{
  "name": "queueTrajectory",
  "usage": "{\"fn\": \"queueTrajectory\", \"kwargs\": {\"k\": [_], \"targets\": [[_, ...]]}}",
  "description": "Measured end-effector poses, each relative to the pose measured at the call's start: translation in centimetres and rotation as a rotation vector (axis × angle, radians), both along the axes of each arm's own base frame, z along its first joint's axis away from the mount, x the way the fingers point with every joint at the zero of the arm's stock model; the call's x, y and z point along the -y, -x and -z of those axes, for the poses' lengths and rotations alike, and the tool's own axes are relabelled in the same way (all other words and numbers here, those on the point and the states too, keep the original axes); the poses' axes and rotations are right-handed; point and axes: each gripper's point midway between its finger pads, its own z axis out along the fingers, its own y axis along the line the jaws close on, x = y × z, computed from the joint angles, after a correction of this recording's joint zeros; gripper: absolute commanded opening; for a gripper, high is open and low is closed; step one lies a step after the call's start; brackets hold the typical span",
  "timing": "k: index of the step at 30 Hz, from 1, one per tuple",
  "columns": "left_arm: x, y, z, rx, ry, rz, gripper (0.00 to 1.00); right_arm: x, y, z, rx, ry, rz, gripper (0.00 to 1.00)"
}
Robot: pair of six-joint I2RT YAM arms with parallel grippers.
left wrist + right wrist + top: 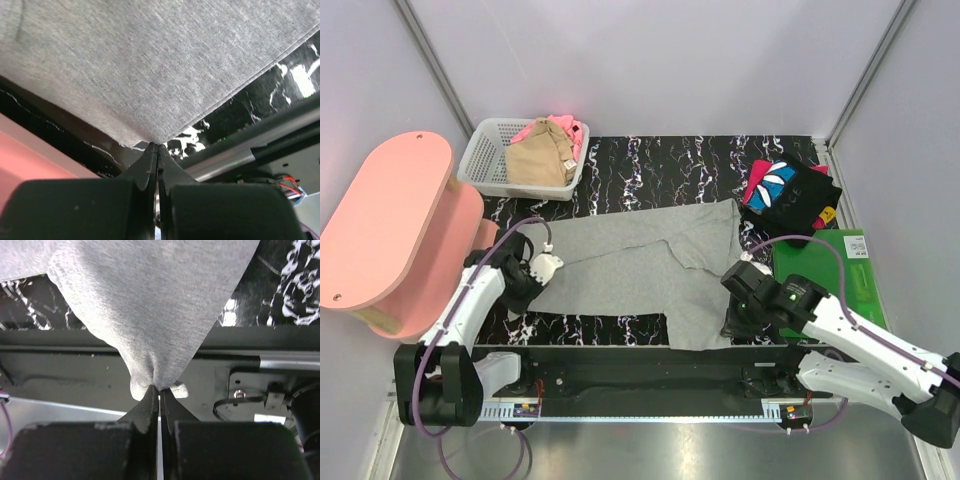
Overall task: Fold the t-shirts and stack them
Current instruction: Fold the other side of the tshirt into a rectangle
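Observation:
A large light-grey t-shirt (630, 265) lies spread across the black marbled table. My left gripper (528, 292) is shut on its near left corner; in the left wrist view the grey cloth (150, 75) runs into my left gripper (158, 146). My right gripper (732, 322) is shut on the shirt's near right corner, where the grey cloth (150, 305) bunches into my right gripper (160, 388). A tan t-shirt (538, 158) and a pink t-shirt (568, 128) lie in the basket. A black printed t-shirt (790, 193) lies folded at the back right.
The white lattice basket (485, 155) stands at the back left. A pink oval stand (390, 225) fills the left side. A green board (840, 265) lies at the right, under my right arm. The black rail (640, 360) runs along the table's near edge.

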Motion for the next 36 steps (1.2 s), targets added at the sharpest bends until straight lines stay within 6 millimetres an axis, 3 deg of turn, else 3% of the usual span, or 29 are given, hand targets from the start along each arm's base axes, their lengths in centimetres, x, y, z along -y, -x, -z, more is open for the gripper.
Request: {"fn": "queueTrajectory", "kwargs": {"k": [9,13,20,26,32,36], "targets": [[-0.1,1.1,-1.4,-0.02,-0.004,0.025,0.0,0.9,1.7,-1.2,-0.041,-0.018,0.0,0.0],[-0.1,0.6,-2.5,-0.004,-0.006,0.032,0.0,0.6,1.2,-3.5,-0.009,-0.041,0.003,0.0],[-0.1,-2.6,-4.6,0.026,-0.01,0.043,0.0,-0.7,-2.8,-7.9,0.13,-0.003,0.003,0.0],[-0.1,-5.8,-4.4,0.01,-0.01,0.044,0.0,-0.9,-7.0,-6.9,0.155,0.118,0.014,0.0],[-0.2,-8.0,-3.9,-0.005,-0.018,0.046,0.0,1.6,-11.8,-6.7,0.189,0.145,0.115,0.0],[-0.3,-9.7,-3.9,0.008,-0.026,0.044,0.0,2.0,-14.8,-7.3,0.219,0.13,0.14,0.0]]}}
